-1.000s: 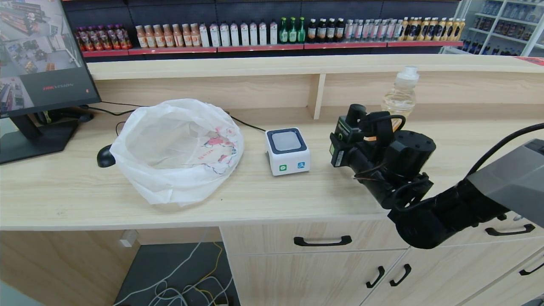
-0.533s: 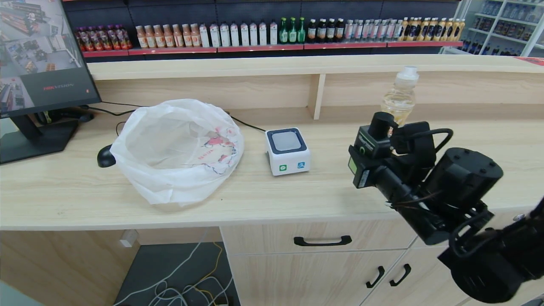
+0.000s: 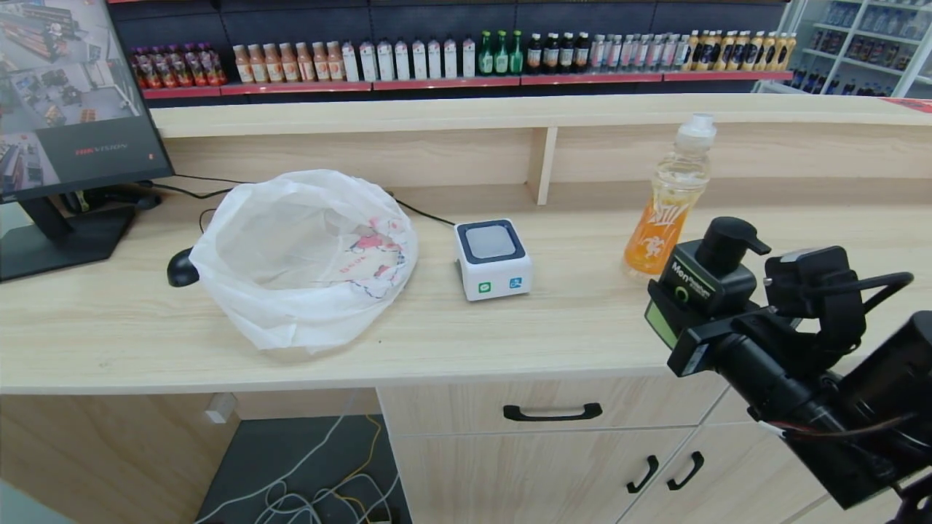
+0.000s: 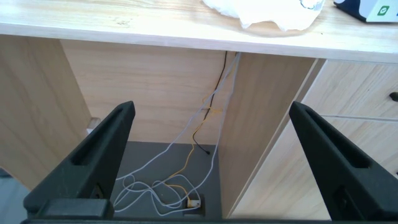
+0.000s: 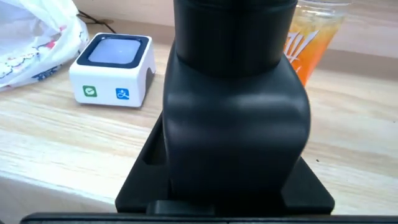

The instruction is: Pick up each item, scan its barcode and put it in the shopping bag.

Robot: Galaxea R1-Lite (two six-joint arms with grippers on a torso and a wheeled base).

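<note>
Wooden counter (image 3: 437, 327); labelled pump bottle (image 3: 705, 280) in right end effector (image 3: 717, 324)

The bag (image 3: 302, 255) is milky white with a red and blue print. The scanner (image 3: 492, 258) is white, its top framed dark blue round a grey pane, with a green and a blue badge in front. The drink bottle (image 3: 670, 200) shows orange under a white cap. The pump bottle (image 3: 710, 273) is black with a green patch. The counter (image 3: 437, 335) is pale wood grain.
</note>
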